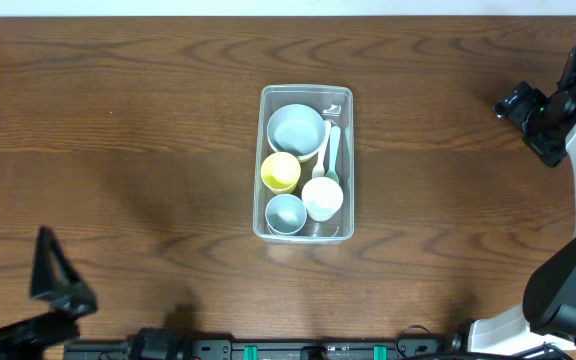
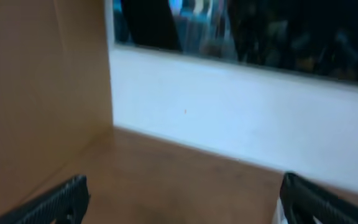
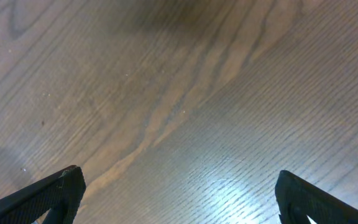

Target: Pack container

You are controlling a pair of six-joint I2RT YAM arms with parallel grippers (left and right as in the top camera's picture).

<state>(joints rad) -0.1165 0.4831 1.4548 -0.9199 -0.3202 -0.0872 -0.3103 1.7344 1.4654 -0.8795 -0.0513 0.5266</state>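
Overhead: the container (image 1: pixel 262 160) — a clear tub with rounded corners — sits at the middle of the wooden table (image 1: pixel 118 120), well apart from both arms.
Far end of the container: a large grey-blue bowl (image 1: pixel 296 130) fills most of the width.
Middle of the container: a yellow cup (image 1: pixel 280 171) lies against the left wall, touching the bowl's near edge.
Near end of the container: a white cup (image 1: pixel 322 197) and a small grey-blue cup (image 1: pixel 285 212) sit side by side.
Right wall of the container: two pale spoons (image 1: pixel 332 150) lie along it, beside the bowl.
Left gripper (image 2: pixel 183 182): fingers spread wide with nothing between them — its camera faces a white wall (image 2: pixel 229 124) and a wooden side panel (image 2: pixel 36 93).
Right gripper (image 3: pixel 179 174): fingers also wide apart and empty, hanging over bare table near the far right edge.
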